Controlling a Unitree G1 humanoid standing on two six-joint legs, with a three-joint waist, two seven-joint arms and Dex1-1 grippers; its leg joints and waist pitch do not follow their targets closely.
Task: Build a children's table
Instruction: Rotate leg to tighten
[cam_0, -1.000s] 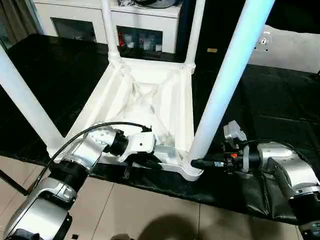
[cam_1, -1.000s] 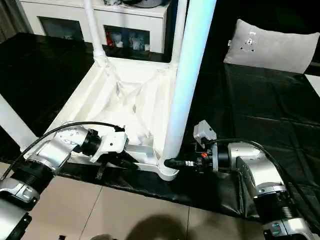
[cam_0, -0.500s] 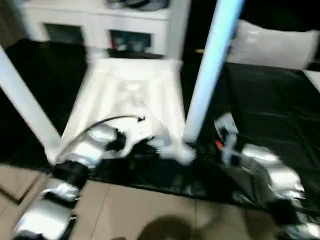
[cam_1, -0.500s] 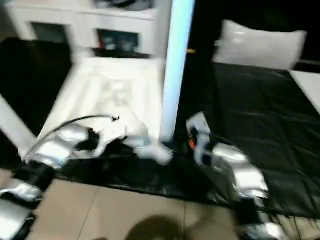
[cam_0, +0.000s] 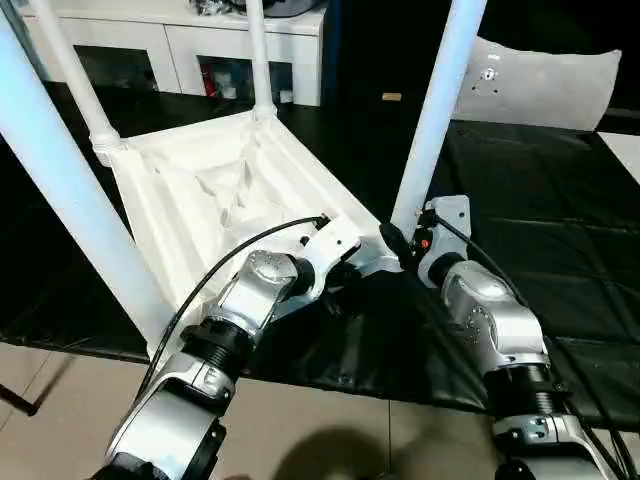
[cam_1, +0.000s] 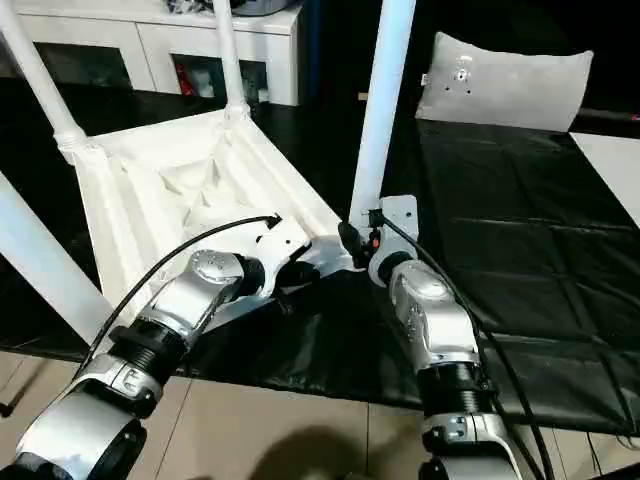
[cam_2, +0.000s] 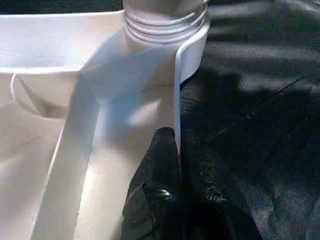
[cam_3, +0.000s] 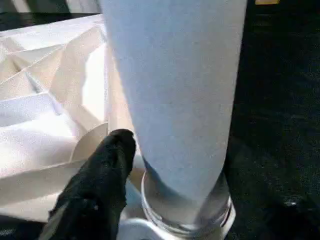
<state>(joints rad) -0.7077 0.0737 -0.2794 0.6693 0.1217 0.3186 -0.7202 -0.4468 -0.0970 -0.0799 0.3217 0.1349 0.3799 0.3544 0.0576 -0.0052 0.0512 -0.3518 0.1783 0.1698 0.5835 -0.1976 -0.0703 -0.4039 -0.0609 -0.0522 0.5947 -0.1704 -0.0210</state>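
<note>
Tabletop (cam_0: 210, 190) lies upside down on black sheet (cam_0: 540, 180), four legs (cam_0: 437, 110) upright in its sockets. Left gripper (cam_2: 167, 150) pinched on tabletop's near rim. Right gripper (cam_0: 392, 240) at near-right leg's base, grip unclear. White cabinet (cam_0: 190, 40) behind tabletop, cushion (cam_0: 550, 75) right.

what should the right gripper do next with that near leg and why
Probably close on the near leg just above its socket. The right gripper sits at its base with one finger beside the tube, while the left gripper pinches the tabletop rim.
</note>
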